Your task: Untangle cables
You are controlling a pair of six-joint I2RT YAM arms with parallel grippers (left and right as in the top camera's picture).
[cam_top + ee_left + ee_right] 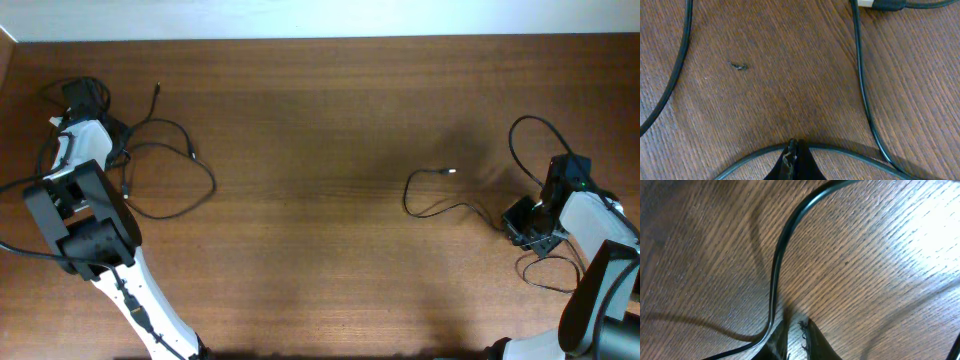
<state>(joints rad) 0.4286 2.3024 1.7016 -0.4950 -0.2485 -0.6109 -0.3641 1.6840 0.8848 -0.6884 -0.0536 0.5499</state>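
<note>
Overhead: left gripper (792, 147) and right gripper (791, 332), at opposite table (320, 290) ends, the left clamping one of the cables (170, 165), the right slightly open; next, likely release the left cable.

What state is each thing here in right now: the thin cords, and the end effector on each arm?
left end effector: shut, pinching one of the left cables.
right end effector: slightly open beside the right cable.
left cables: loose, overlapping loops lying flat beside the left arm.
right cable: lying apart from the others in a loose curve, its plug end free on the wood.
</note>
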